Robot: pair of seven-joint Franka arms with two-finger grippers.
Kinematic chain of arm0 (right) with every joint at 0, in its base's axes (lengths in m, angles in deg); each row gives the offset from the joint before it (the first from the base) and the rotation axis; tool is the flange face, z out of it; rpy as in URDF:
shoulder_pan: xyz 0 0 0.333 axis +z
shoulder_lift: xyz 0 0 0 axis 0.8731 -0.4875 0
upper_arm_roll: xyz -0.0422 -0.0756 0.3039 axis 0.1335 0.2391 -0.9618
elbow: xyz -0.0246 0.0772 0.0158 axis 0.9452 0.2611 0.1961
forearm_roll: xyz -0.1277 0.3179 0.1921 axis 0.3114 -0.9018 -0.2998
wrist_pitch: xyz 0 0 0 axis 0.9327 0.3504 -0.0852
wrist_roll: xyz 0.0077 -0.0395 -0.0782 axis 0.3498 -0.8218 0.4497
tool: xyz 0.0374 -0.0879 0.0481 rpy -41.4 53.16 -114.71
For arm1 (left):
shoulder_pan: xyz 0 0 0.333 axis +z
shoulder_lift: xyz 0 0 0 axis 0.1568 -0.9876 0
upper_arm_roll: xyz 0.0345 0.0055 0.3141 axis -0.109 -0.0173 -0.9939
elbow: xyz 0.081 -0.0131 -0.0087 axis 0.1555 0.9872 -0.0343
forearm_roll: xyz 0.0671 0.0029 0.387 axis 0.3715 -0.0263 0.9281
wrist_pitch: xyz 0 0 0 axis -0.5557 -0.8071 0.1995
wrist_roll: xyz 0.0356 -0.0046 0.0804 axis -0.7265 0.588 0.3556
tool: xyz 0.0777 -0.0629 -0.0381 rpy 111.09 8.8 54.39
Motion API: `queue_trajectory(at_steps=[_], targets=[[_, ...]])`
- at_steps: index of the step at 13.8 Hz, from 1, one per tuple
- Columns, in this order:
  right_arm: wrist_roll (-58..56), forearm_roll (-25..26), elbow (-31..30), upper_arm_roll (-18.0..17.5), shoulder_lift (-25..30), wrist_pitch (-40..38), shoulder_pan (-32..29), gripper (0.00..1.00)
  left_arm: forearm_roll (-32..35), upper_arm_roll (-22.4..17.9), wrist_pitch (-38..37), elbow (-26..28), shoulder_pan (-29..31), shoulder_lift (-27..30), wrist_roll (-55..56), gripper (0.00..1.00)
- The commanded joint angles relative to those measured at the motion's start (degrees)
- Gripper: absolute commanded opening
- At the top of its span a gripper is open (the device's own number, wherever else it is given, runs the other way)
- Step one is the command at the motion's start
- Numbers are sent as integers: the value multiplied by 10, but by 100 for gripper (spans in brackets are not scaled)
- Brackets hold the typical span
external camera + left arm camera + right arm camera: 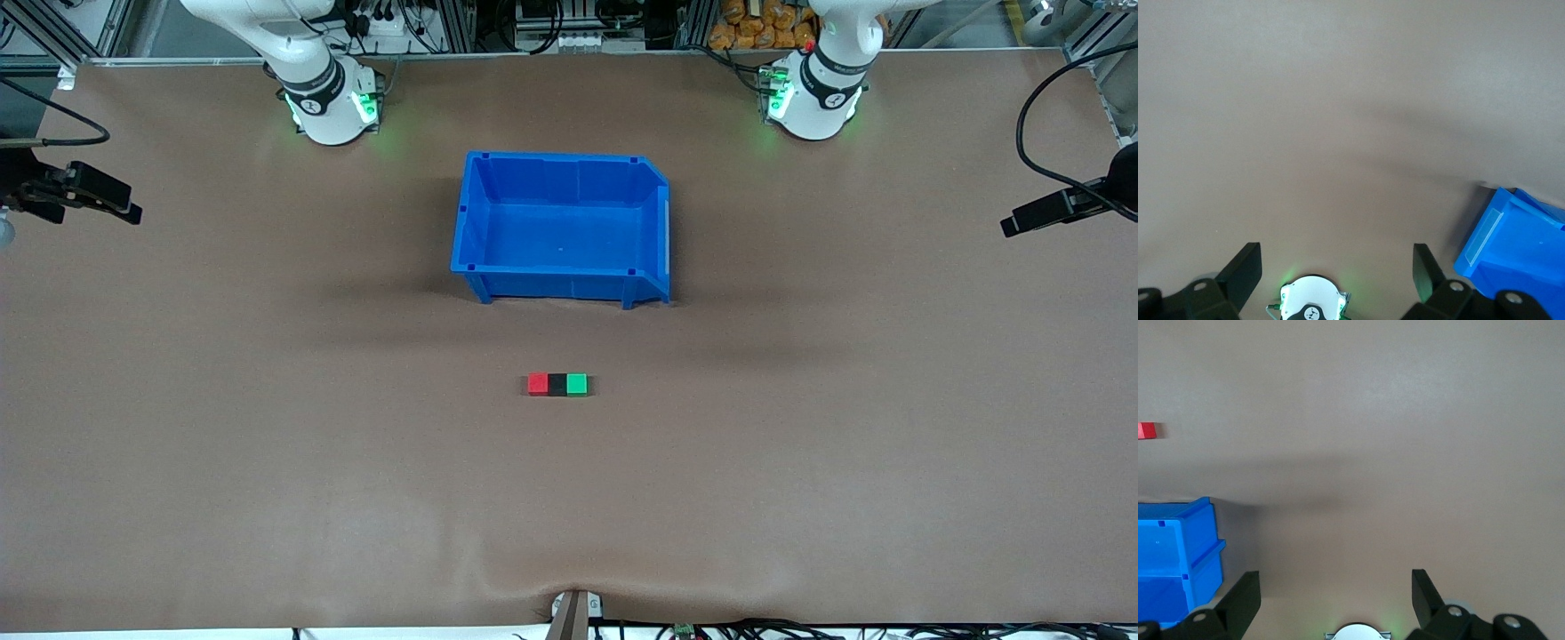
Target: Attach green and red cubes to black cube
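Black cube (557, 384) flanked, touching, by red cube (538, 383) and green cube (577, 383) (apparently done); left gripper (1337, 277) and right gripper (1335, 595) spread wide, empty, raised over bare table

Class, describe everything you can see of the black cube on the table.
The black cube is small, plain and matte, with no markings visible. It sits flat on the brown table, nearer the front camera than the blue bin. It is the middle of a straight row, its sides against the red cube and the green cube. No claw touches it.
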Motion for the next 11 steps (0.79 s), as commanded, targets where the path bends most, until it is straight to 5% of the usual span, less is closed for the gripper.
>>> queue_trajectory(at_steps=[1,11], targets=[[5,4,8,-2,-3,-2,0,100,6,3,12,46,4,36,-10,100],[11,4,9,-1,-7,-1,12,100,3,9,10,48,-3,29,-7,100]])
